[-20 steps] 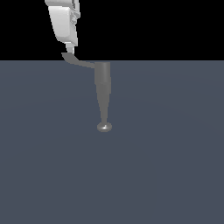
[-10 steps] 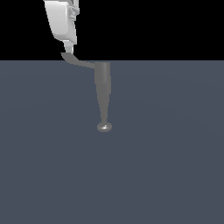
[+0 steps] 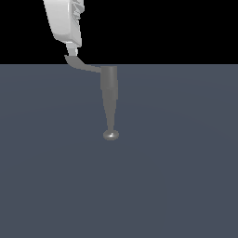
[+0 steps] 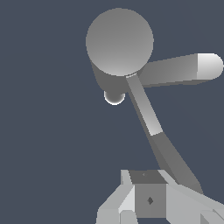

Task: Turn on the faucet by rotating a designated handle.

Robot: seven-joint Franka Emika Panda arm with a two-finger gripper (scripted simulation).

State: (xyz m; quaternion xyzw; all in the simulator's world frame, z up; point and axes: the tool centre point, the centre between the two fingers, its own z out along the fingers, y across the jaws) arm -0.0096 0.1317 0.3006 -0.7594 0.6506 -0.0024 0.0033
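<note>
Exterior view: the faucet (image 3: 109, 95) is being shown as a grey tapering column near the middle of the frame, wide end at the edge of the dark blue-grey surface (image 3: 176, 176), narrow end finishing in a small shiny knob (image 3: 110, 135). The handle (image 3: 82, 65) is being seen branching from the wide end toward the exterior view's left, curved, with a flared tip. The white gripper (image 3: 70, 50) is being shown coming in from above, its lower end touching or just beside the handle tip; contact cannot be confirmed there. The fingers are being merged into one white shape in this view, so the opening is not readable from it.

Wrist view: the faucet (image 4: 119, 43) is being seen end-on as a round grey disc, with the knob (image 4: 114, 97) peeking out beside it. A second thick grey bar with a pale rounded end (image 4: 183, 70) is being shown sticking out sideways from the column; this is not being picked up in the exterior view. The handle (image 4: 151, 127) is being seen running from the disc toward the gripper (image 4: 151, 199), its far end passing alongside or behind the grey finger block. Only the finger bases are being framed, so how far the gripper is spread, and whether the handle is being clamped, cannot be told.

Nothing else is being shown on the surface. Black background above it.
</note>
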